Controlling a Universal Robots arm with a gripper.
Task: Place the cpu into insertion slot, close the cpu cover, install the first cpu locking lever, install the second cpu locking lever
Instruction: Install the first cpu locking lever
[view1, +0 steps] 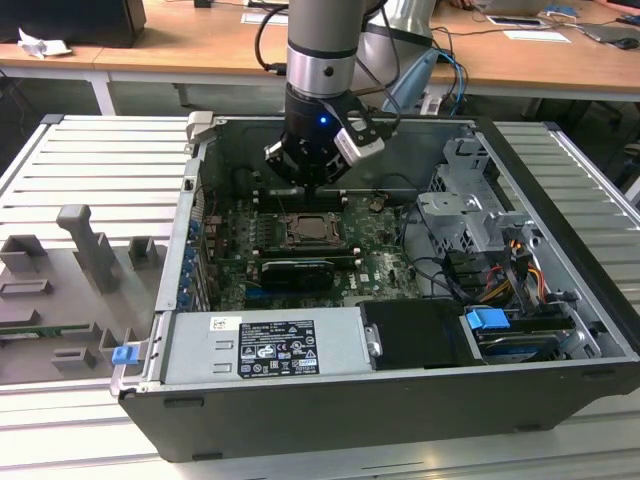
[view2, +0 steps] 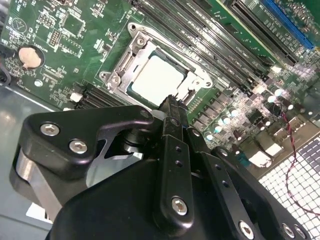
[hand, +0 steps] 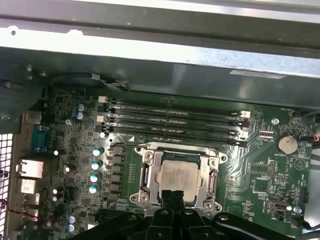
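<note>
Black gripper (hand: 173, 196), slim fingers (view2: 172, 112) pressed together, empty; the tips hang just over one edge of the small pale-topped square cpu (hand: 177, 175); thin silvery cpu cover (hand: 150, 172) lies flat around it.

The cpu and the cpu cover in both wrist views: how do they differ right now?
The small square cpu with a pale beige-silver top is a solid plate; the thin silvery metal cpu cover is an open frame with a square window. The cpu is smaller and lies inside that window; the cover rings it. Both are square, metallic and appear to lie flat on the green circuit board.
</note>
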